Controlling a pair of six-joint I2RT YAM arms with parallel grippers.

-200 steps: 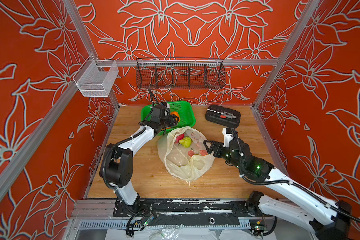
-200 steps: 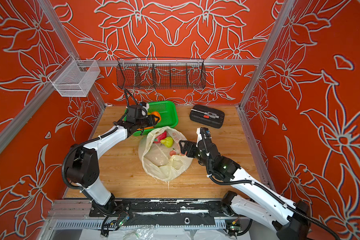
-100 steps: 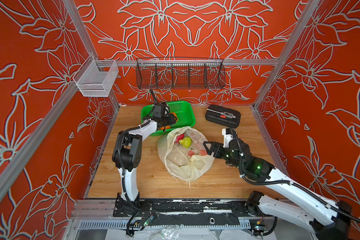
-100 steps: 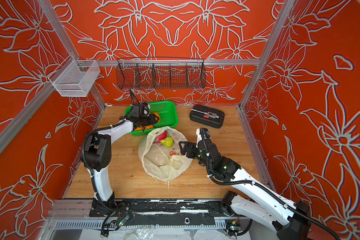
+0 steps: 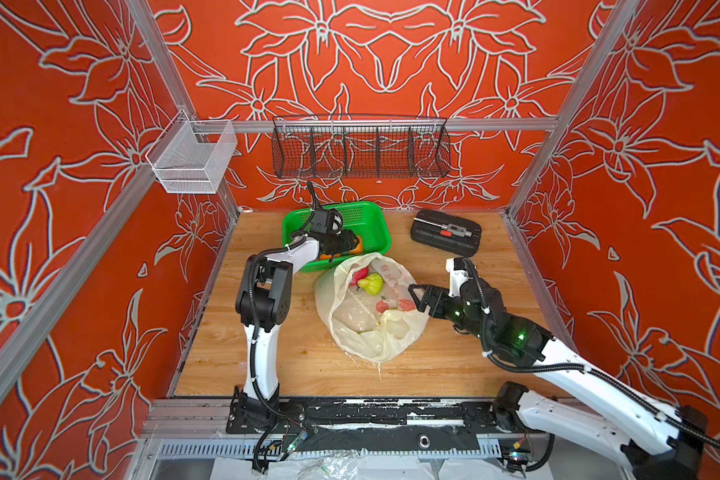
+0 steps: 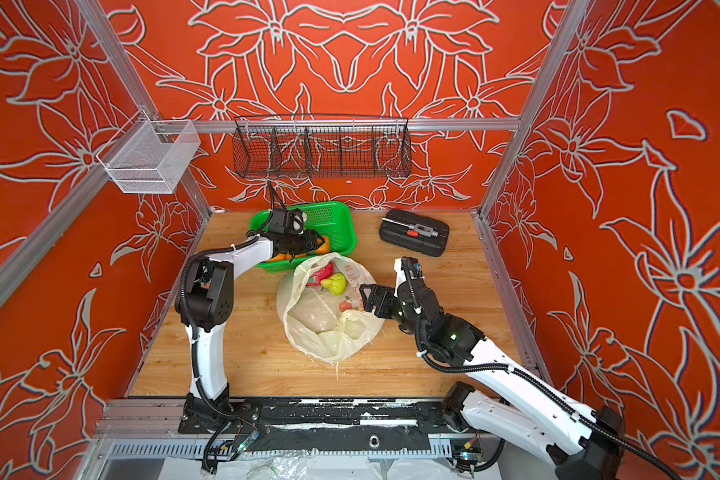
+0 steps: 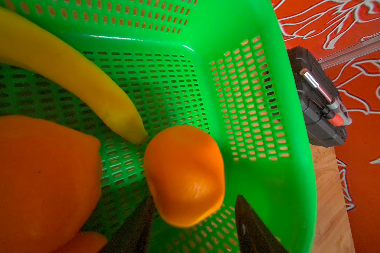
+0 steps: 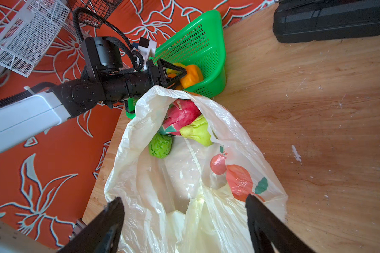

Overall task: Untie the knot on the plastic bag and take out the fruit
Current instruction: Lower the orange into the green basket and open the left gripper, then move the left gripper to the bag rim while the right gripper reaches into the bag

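1. L arm elbow-bent; left gripper (image 5: 355, 244) over green perforated basket (image 5: 371, 214) behind thin cream-white plastic bag (image 5: 362, 328), jaws parted, round orange (image 7: 184, 177) loose betw. tips.
2. R arm low; right gripper (image 5: 415, 298) gaping, empty, at bag's right edge.

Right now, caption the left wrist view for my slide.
Over the basket, the left gripper stands open around an orange, a banana beside it.

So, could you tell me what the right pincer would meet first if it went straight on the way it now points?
The plastic bag: its crumpled film lies directly ahead of the open right pincer, apparently close, though depth is unclear.
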